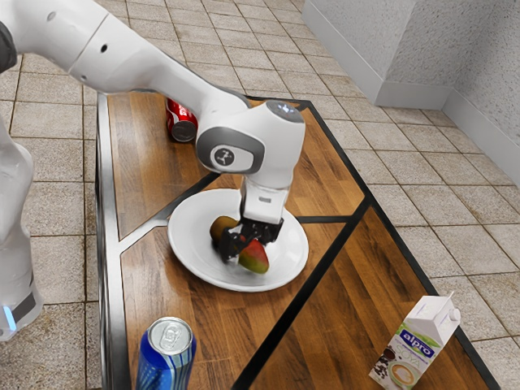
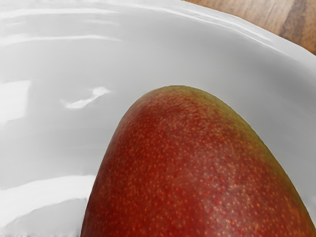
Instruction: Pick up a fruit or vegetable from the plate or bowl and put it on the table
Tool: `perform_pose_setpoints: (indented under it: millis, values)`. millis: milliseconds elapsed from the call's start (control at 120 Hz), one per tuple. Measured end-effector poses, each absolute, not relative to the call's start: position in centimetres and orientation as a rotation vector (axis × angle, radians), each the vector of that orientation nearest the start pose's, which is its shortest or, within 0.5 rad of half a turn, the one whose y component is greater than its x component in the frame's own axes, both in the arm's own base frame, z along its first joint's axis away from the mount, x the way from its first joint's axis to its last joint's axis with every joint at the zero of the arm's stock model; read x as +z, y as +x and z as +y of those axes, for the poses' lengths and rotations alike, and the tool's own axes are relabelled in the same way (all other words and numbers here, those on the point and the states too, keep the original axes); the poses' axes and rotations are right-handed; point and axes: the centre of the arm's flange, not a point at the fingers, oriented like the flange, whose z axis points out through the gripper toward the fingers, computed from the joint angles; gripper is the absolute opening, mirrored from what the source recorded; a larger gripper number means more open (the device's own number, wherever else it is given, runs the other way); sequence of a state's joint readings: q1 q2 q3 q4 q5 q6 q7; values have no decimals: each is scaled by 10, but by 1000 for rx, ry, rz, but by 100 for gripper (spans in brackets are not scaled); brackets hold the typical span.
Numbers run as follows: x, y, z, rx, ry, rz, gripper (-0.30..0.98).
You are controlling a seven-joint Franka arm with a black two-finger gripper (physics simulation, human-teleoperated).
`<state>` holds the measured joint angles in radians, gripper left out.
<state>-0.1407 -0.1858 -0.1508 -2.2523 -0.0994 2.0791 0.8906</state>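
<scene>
My gripper is low over the white plate in the exterior view, right at a red and green mango. Part of that mango is hidden behind the black gripper. Beside it on the plate lies a darker, brownish-green fruit, partly covered by the gripper as well. In the wrist view the red mango looms large at the lower edge, with the plate's white surface around its rounded end. Whether the gripper holds the mango cannot be made out.
On the wooden table a blue can stands near the exterior view's lower edge. An alpro carton is at the lower right. A red can is beyond the plate, near the arm.
</scene>
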Motion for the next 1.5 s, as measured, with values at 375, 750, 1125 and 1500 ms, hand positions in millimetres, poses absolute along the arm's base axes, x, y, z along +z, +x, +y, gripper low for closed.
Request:
perform_pose_setpoints:
  millis: [375, 750, 1125, 1500]
  values:
    - [499, 472, -127, -172, -2716, 1633, 10]
    - [573, 487, -26, -246, -2803, 1351, 11]
    - [586, 493, 104, -158, -2966, 838, 11]
    - [575, 497, 155, -86, -3056, 479, 31]
